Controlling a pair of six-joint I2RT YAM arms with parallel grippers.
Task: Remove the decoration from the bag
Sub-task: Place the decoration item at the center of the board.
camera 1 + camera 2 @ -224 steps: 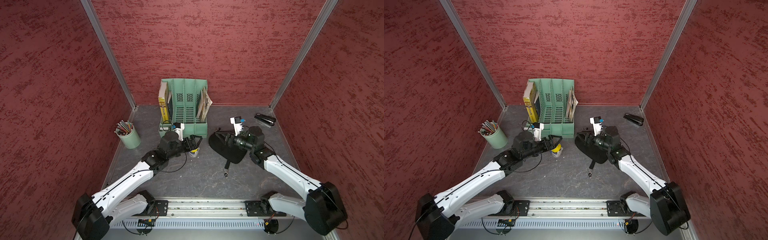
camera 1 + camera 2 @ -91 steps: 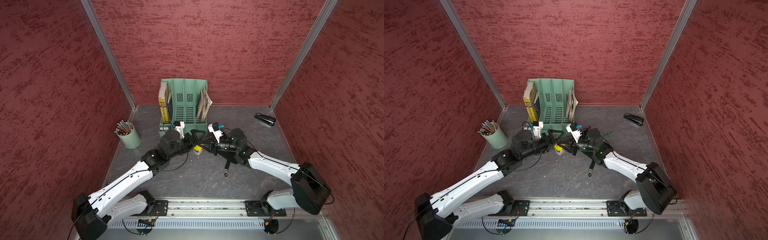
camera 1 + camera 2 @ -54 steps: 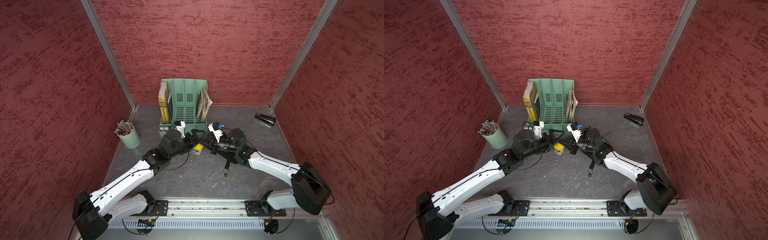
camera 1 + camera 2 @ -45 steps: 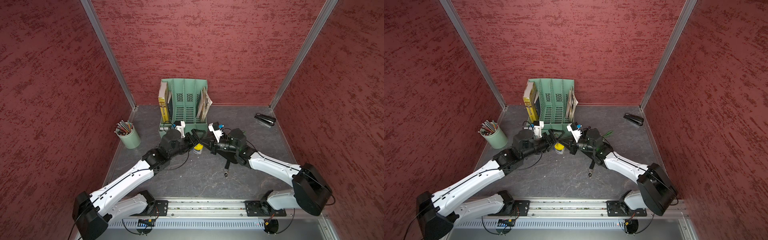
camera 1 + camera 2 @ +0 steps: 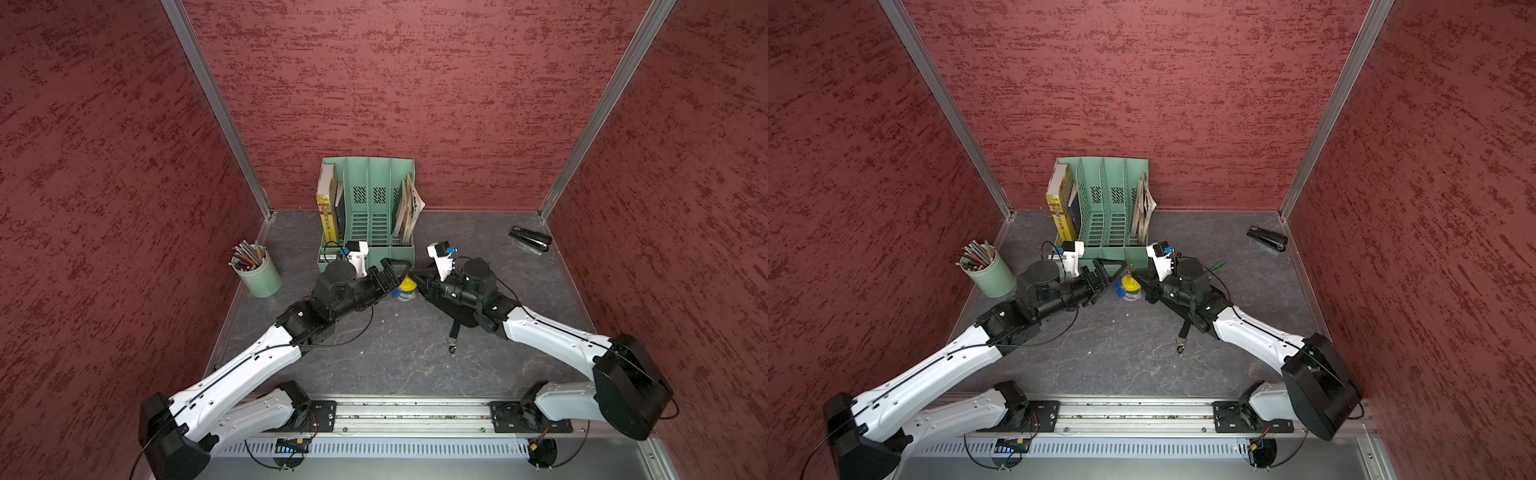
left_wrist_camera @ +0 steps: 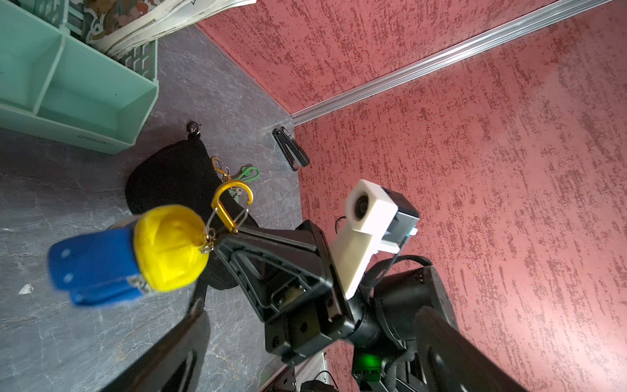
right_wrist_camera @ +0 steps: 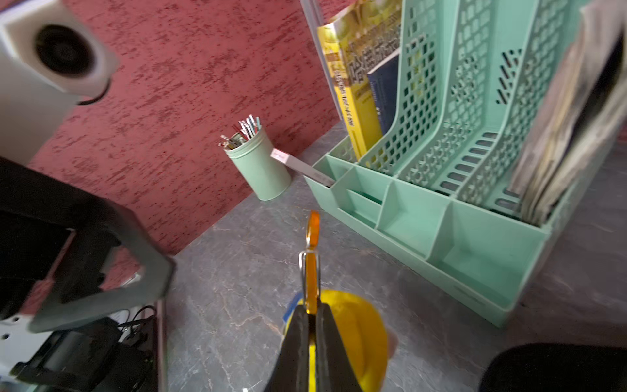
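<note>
- Grey table (image 5: 395, 365), red walls: in both top views your left gripper (image 5: 395, 270) stands spread wide, gripping nothing, just beside the decoration (image 5: 1128, 286).
- Left wrist view: your right gripper (image 6: 222, 239) pinches the orange carabiner (image 6: 230, 207), so the decoration dangles, apparently free of the bag (image 6: 169, 180) lying on the table behind it.
- Right wrist view: the jaws are clenched flat on that clip, likely to steady it.

right gripper (image 5: 1138, 277) apparently pinching decoration (image 5: 1128, 286) | left gripper (image 5: 1115, 277) spread wide alongside

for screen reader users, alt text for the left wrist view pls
The right gripper pinches the orange carabiner of a yellow and blue decoration. Behind it the black bag lies on the grey table, near a green organizer and a black stapler.
</note>
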